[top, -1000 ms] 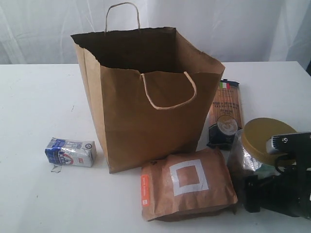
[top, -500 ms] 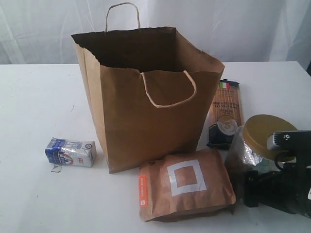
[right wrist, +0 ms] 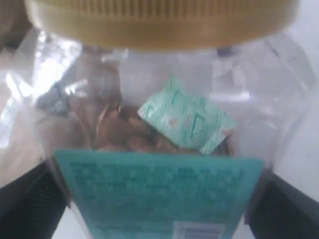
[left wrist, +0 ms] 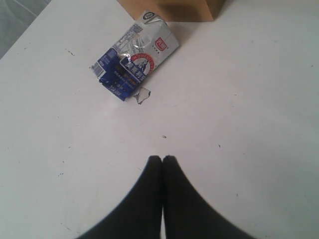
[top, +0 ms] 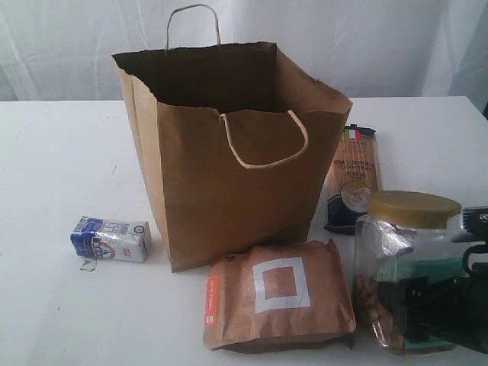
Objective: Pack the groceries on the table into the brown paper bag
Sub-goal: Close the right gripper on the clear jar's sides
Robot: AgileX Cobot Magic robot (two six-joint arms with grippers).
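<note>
In the exterior view, the brown paper bag (top: 229, 175) stands upright and open-mouthed at the middle of the white tabletop (top: 61, 152), one pale cord handle hanging down its near face and the other rising behind. To its left, just beside the base but apart from it, the small blue-white carton (top: 110, 239) lies on its side. In front of the bag's right corner the brown pouch with white square (top: 278, 293) lies flat, the square facing up. The long pasta packet (top: 353, 179) lies along the bag's right side, partly hidden behind it. At the near right the gold-lidded clear jar (top: 408, 259) stands upright, just beside the pouch, with the dark right claw (top: 415, 309) clamped around its lower body. Whether the jar's base touches the tabletop cannot be told.

The left wrist view shows the left claw (left wrist: 162, 164) with its two black fingers pressed together, holding nothing, above bare tabletop (left wrist: 249, 99). The carton (left wrist: 134, 62) lies well ahead of the fingertips, a small pale scrap (left wrist: 143, 94) touching its near edge, and a corner of the bag (left wrist: 174, 9) stands just beyond it.

In the right wrist view the jar (right wrist: 149, 84) fills the frame, its gold lid (right wrist: 159, 20) on one side and a teal label (right wrist: 159, 194) on the other. Brown pieces and a green sachet (right wrist: 187, 122) show through the clear wall. The right claw (right wrist: 159, 214) grips the jar, with one dark finger on each flank at label height.
</note>
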